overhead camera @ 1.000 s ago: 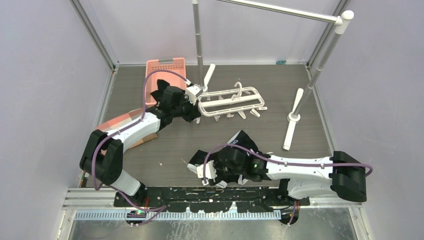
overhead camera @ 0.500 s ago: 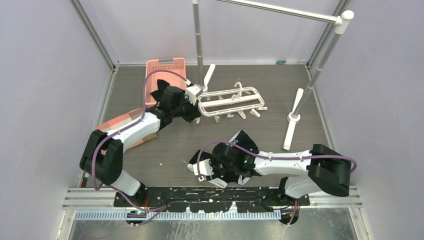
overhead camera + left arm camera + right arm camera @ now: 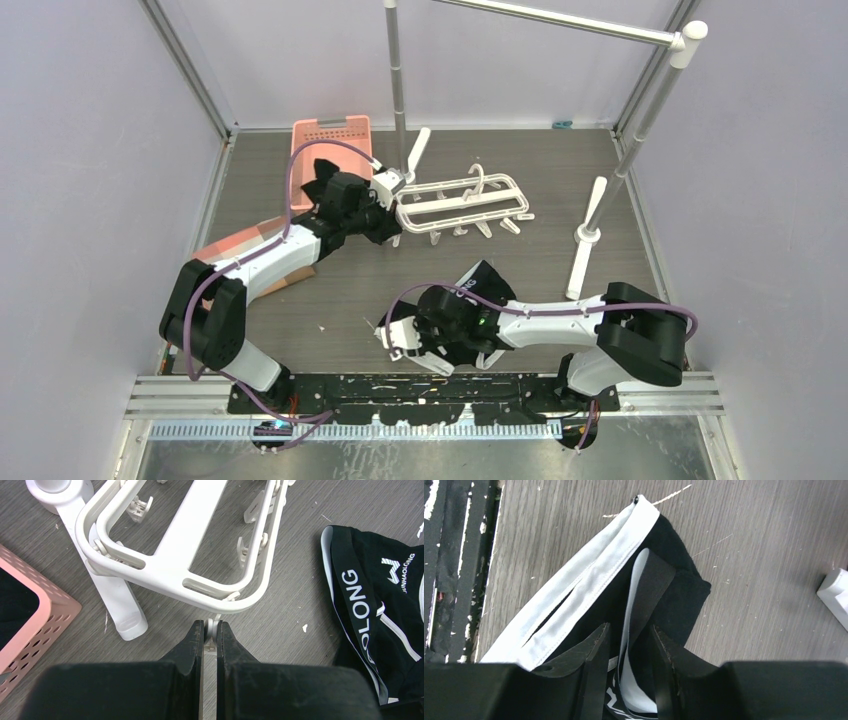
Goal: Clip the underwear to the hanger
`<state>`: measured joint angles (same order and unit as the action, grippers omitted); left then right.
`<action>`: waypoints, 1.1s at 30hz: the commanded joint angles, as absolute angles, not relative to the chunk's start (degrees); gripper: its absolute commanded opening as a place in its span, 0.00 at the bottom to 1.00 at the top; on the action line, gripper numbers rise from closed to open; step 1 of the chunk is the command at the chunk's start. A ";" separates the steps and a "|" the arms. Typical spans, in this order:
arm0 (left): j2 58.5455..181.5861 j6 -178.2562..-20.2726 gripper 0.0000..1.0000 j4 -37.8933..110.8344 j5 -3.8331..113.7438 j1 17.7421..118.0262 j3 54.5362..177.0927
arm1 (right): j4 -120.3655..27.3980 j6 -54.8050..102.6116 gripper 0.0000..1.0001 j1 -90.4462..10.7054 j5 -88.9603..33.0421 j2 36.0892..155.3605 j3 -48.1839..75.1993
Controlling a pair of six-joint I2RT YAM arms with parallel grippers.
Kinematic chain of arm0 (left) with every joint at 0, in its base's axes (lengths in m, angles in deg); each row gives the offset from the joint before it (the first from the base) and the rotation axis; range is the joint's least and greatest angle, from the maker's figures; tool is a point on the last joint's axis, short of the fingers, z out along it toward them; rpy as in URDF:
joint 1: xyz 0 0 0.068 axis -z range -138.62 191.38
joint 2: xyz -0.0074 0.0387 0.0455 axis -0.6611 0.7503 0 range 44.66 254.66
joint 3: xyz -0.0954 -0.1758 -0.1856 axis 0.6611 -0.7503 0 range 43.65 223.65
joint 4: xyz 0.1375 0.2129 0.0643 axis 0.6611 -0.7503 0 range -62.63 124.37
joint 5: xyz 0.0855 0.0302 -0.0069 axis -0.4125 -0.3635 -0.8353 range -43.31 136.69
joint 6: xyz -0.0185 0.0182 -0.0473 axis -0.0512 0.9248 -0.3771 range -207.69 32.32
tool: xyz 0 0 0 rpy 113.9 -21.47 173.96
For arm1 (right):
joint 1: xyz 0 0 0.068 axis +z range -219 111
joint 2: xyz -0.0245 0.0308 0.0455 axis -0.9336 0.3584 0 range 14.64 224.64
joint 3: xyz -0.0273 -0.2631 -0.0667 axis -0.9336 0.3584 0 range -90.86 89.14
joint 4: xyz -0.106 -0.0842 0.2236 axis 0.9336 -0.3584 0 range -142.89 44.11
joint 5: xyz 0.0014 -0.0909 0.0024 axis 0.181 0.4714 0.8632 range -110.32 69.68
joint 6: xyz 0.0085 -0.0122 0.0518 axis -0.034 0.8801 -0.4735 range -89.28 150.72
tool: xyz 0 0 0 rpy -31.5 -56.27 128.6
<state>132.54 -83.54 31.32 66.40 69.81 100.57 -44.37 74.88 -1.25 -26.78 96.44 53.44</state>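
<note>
Noting positions, top view, left to right. A pink basket (image 3: pixel 332 140) sits at the far left of the table, with something dark inside it in the left wrist view.

Left gripper (image 3: pixel 210 627): fingers pinched together on a small white tab at the near end of the hanger (image 3: pixel 200 530). The hanger is a white rectangular frame held up off the table, with a centre bar, small clips along its rails and its hook on top.

Right gripper (image 3: pixel 630 627), near edge of the table: jaws partly apart, astride a raised fold of the underwear (image 3: pixel 674 595). I cannot tell whether the pads press the cloth.

The underwear lies crumpled on the wood between the hanger and the arm bases, apart from the hanger. It is black fabric with white piping and a broad white band at the gripper end. The waistband lettering reads "…OLONG", and there is a small white W mark.
</note>
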 commanded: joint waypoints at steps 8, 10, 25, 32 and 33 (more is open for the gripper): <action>129.46 -83.37 0.00 34.63 66.89 69.85 102.73 | -41.81 72.38 0.24 -1.42 -25.04 96.24 50.31; 129.45 -83.46 0.00 34.63 67.00 69.86 102.69 | -41.81 71.95 0.24 -1.45 -24.58 96.29 50.66; 126.80 -84.08 0.00 36.45 69.19 69.85 100.79 | -34.43 62.83 0.01 -4.74 -25.75 88.40 55.62; 124.49 -84.77 0.00 35.74 70.54 69.86 100.41 | -31.14 56.07 0.01 -10.64 -32.54 84.62 57.21; 124.06 -85.31 0.00 35.81 70.85 69.86 100.20 | -31.68 54.93 0.01 -11.17 -31.46 84.73 56.60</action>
